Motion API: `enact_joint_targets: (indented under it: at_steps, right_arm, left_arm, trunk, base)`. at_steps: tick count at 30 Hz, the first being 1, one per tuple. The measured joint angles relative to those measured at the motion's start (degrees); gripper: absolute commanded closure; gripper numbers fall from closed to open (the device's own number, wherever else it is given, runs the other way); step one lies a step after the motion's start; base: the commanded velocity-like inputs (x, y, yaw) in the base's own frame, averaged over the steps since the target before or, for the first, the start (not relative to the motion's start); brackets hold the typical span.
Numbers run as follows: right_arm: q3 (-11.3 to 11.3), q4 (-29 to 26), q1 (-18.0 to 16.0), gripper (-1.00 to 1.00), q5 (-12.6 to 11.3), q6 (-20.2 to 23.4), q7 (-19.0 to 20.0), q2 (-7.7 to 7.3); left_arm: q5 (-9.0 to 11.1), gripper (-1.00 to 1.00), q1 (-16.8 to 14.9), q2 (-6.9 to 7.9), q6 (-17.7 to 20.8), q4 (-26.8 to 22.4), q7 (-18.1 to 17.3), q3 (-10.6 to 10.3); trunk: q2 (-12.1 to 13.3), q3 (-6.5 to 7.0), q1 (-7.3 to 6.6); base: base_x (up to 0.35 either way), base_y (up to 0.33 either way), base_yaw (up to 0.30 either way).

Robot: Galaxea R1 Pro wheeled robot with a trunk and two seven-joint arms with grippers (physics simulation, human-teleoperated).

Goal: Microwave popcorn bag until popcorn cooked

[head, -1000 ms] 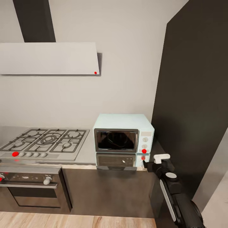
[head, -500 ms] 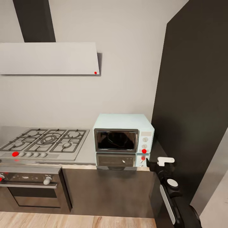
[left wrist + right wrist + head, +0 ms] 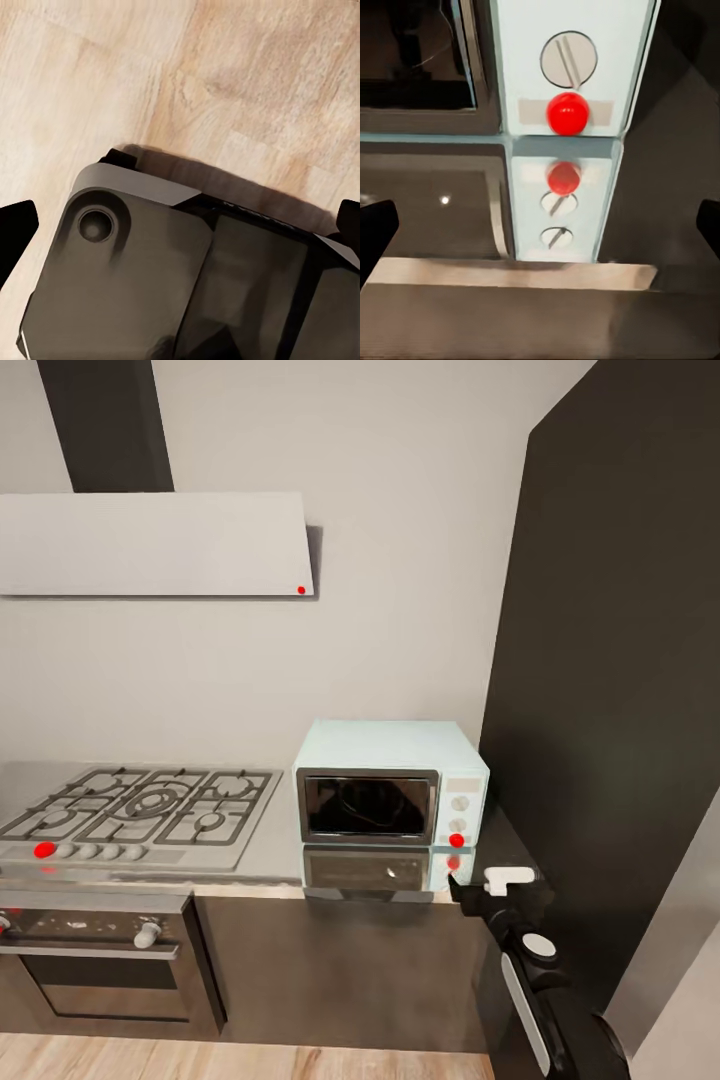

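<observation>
Mint-blue microwave (image 3: 390, 782) on countertop (image 3: 520, 850), just beyond right tool (image 3: 466, 887), fingers spread wide.

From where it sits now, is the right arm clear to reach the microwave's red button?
Probably yes: the right gripper sits just below the red button on the microwave, fingers spread, nothing between them.

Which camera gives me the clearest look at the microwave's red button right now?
The right wrist view: the red button sits large and centred under a knob. The head view shows it as a small dot. The left wrist view faces the floor.
</observation>
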Motion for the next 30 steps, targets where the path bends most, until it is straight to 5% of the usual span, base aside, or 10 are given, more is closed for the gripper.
enact_joint_targets:
  at_steps: [16,26,27,30]
  right_arm:
    - [-0.72,0.91,0.05,-1.00,0.02,-0.08,0.06,-0.05]
    - [-4.09,0.94,0.00,-1.00,0.07,-0.08,0.47,-0.47]
    - [-4.11,0.94,0.00,1.00,0.07,-0.08,0.50,-0.53]
    - [-4.09,0.94,-0.01,1.00,0.01,-0.08,0.61,-0.68]
  left_arm:
    - [0.00,-1.00,0.00,0.00,0.00,0.00,0.00,0.00]
    - [0.08,-1.00,0.00,0.00,0.00,0.03,0.00,0.00]
    - [0.05,-1.00,0.00,0.00,0.00,0.03,0.00,0.00]
    - [0.07,-1.00,0.00,0.00,0.00,0.05,0.00,0.00]
  trunk:
    - [0.00,0.00,0.00]
    - [0.00,0.00,0.02]
    - [0.00,0.00,0.02]
    - [0.00,0.00,0.02]
  base:
    - [0.259,0.000,0.000]
    - [0.028,0.000,0.000]
    - [0.000,0.000,0.000]
    - [0.000,0.000,0.000]
